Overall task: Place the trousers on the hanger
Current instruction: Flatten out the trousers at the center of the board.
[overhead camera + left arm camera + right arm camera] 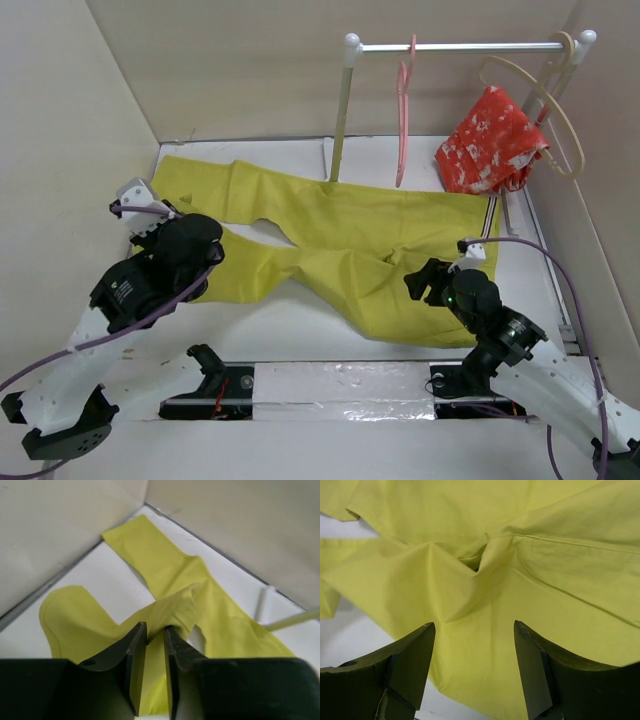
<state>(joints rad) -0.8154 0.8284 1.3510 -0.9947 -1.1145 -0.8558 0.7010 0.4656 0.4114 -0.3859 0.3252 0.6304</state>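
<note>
My left claw pinches a raised fold of the soft, limp trousers spread across the table, my right claw gaping over the seat; the thicker waistband looks the surer hold
</note>
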